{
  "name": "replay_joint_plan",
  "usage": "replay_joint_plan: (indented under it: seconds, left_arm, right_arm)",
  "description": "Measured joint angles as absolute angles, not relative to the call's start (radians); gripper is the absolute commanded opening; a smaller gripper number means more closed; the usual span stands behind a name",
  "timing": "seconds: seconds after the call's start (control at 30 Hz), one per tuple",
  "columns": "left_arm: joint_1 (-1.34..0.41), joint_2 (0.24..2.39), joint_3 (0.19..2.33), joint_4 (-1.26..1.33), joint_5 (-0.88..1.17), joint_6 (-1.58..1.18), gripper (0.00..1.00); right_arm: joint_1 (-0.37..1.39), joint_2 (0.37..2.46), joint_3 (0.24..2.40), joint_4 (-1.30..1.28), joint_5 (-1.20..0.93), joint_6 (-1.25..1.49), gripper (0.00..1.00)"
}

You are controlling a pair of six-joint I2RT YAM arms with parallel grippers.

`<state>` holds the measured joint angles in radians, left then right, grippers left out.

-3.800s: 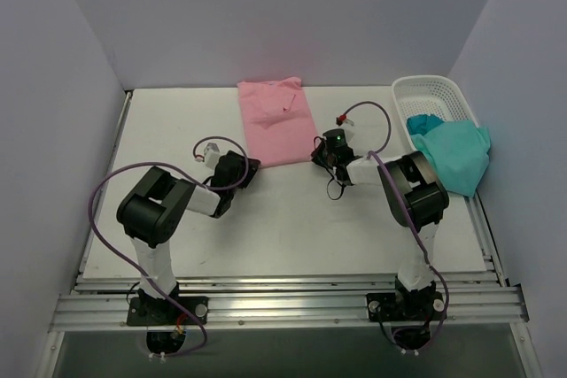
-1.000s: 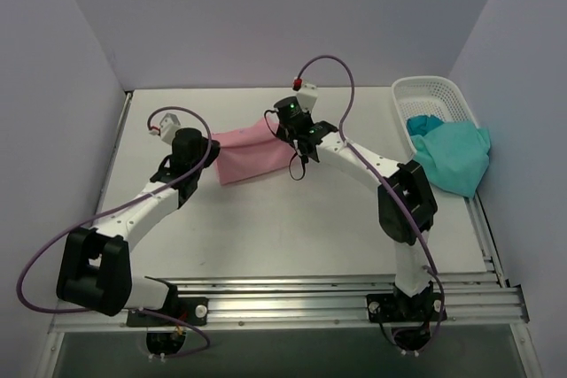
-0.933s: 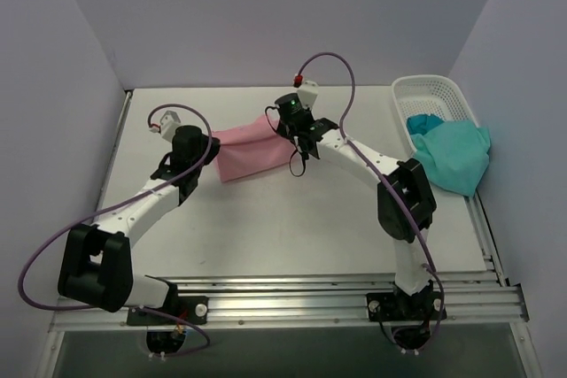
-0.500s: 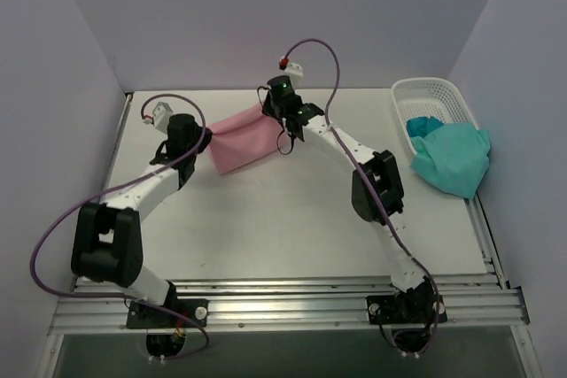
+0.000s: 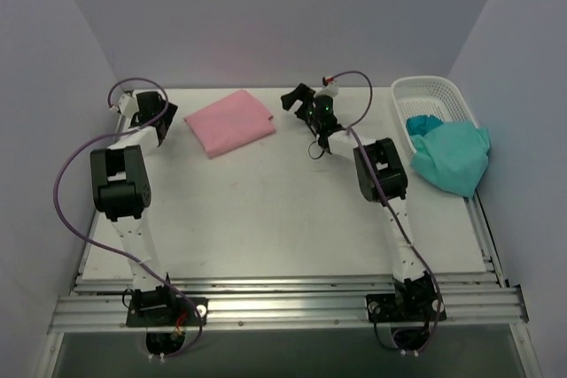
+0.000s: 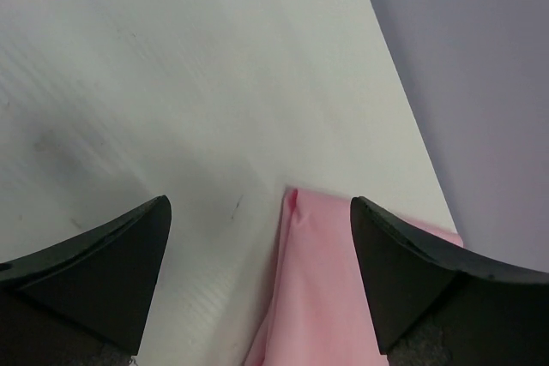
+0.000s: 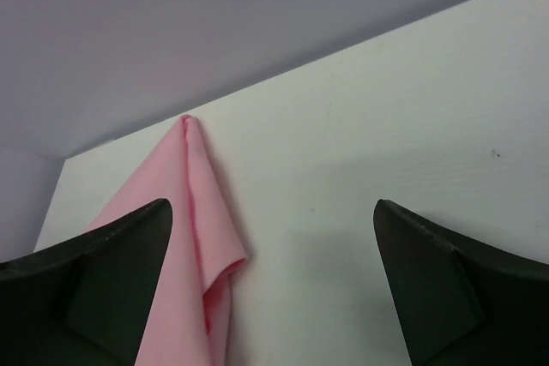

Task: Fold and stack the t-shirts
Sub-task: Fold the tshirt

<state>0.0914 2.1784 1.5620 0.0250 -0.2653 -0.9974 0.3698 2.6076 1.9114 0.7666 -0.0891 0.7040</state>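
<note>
One pink t-shirt (image 5: 229, 121), one teal t-shirt (image 5: 452, 155), one basket (image 5: 426, 81); left tool (image 6: 259, 205) and right tool (image 7: 272, 205) both agape.

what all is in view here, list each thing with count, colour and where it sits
pink t-shirt: one, light pink, folded flat on the far left part of the table, between the two grippers
teal t-shirt: one, teal-green, crumpled, spilling out of the basket over its near end
basket: one, white plastic lattice, far right corner of the table
table: one, white, walled on three sides in pale lilac
cables: two, purple, one looped along each arm
arms: two, white and black, bases at the near edge, both reaching to the far side
left gripper: one, black fingers, open, holding nothing, left of the pink t-shirt
right gripper: one, black fingers, open, holding nothing, right of the pink t-shirt
</note>
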Motion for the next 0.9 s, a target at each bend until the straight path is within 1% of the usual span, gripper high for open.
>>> replay_joint_plan:
  seconds: [0.07,0.13,0.3,0.47,0.57,0.67,0.73,0.83,0.9]
  left_arm:
    - [0.09,2.118,1.518,0.022,-0.266,-0.985,0.94]
    - [0.08,2.056,1.501,0.02,-0.255,-0.974,0.94]
    - [0.059,1.879,1.47,0.034,-0.204,-0.942,0.94]
    - [0.031,1.698,1.354,0.039,-0.178,-0.975,0.94]
    - [-0.033,1.627,1.239,0.048,-0.202,-1.04,0.94]
    - [-0.154,1.628,1.169,0.031,-0.249,-1.135,0.94]
    - [-0.248,1.66,1.162,0.001,-0.281,-1.209,0.94]
    - [-0.349,1.739,1.196,-0.039,-0.316,-1.301,0.94]
    - [-0.38,1.805,1.238,-0.052,-0.328,-1.346,0.94]
  right_arm:
    - [0.368,2.487,1.763,0.823,-0.085,0.704,1.0]
    - [0.381,2.383,1.673,0.877,-0.086,0.704,1.0]
    - [0.449,2.133,1.522,0.986,-0.072,0.674,1.0]
    - [0.533,1.991,1.443,0.957,0.014,0.601,1.0]
    - [0.582,1.934,1.393,0.83,0.161,0.575,1.0]
    - [0.619,1.885,1.377,0.583,0.366,0.602,1.0]
    - [0.632,1.831,1.34,0.421,0.485,0.642,1.0]
    - [0.627,1.717,1.23,0.299,0.588,0.678,1.0]
    - [0.619,1.639,1.167,0.24,0.637,0.689,1.0]
